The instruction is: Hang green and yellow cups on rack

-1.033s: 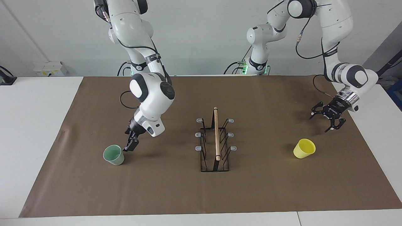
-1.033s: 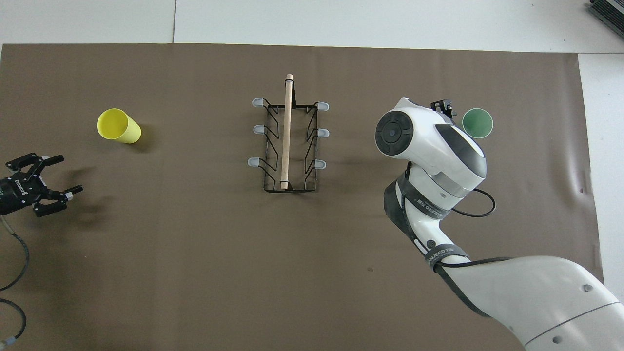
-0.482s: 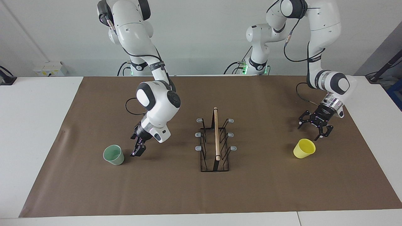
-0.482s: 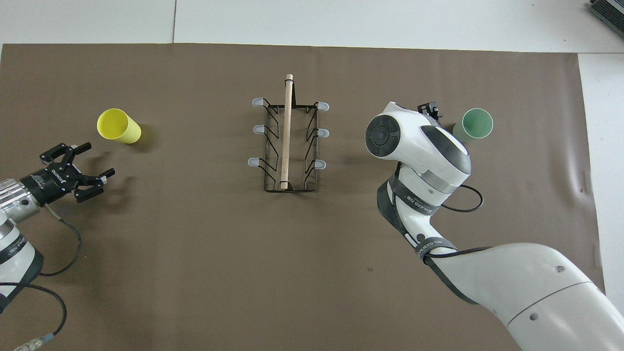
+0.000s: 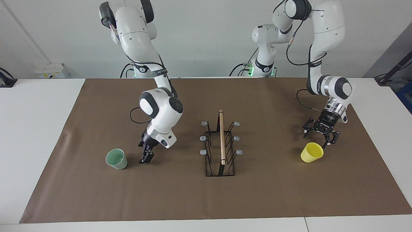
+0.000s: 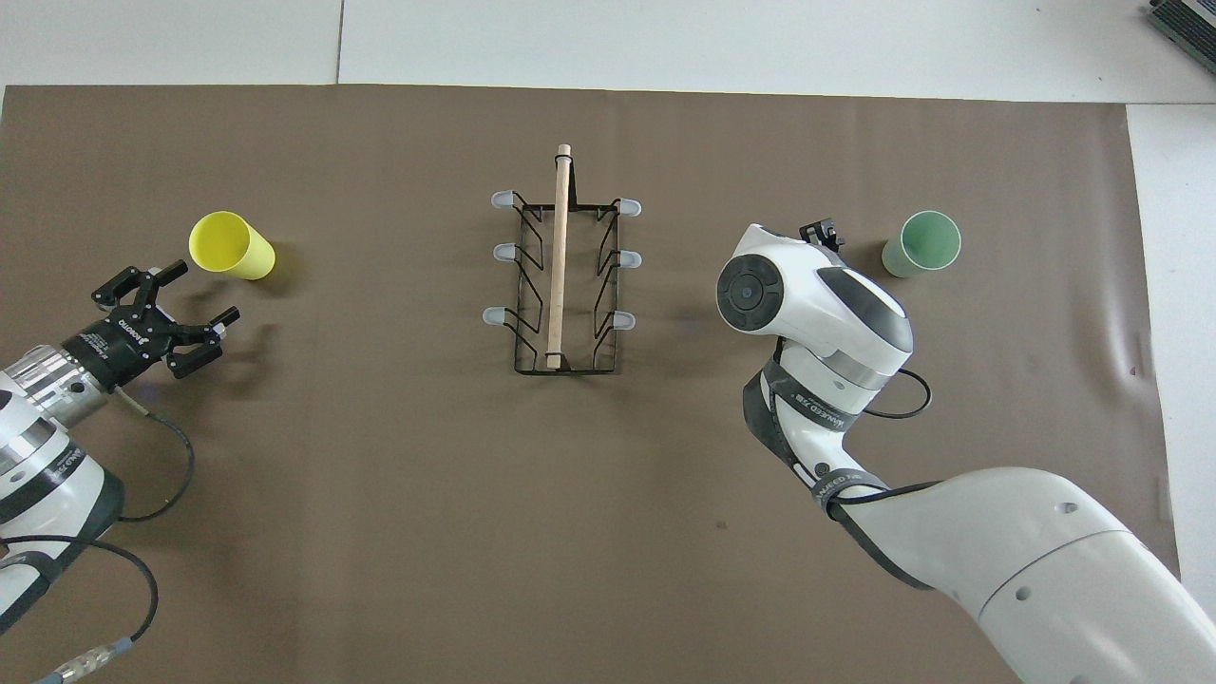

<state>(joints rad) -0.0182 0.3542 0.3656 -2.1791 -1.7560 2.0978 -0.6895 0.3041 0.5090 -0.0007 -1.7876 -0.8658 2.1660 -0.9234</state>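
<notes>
Centrally, the black wire rack (image 5: pixel 220 149) with its pale wooden rod stands on matte brown paper (image 5: pixel 180 193). Spread wide, the left gripper (image 5: pixel 319 135) hovers just beside the glossy yellow plastic cup (image 5: pixel 311 152); the right gripper (image 5: pixel 146 156), empty and open, hangs beside the mint-green tapered cup (image 5: pixel 116 159).

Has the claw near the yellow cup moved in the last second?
Yes. The left gripper has come in from the table's end toward the yellow cup and now hangs open beside it.

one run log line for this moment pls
left end effector: open, just beside yellow cup | right end effector: open, beside green cup | rack: no cups hung
</notes>
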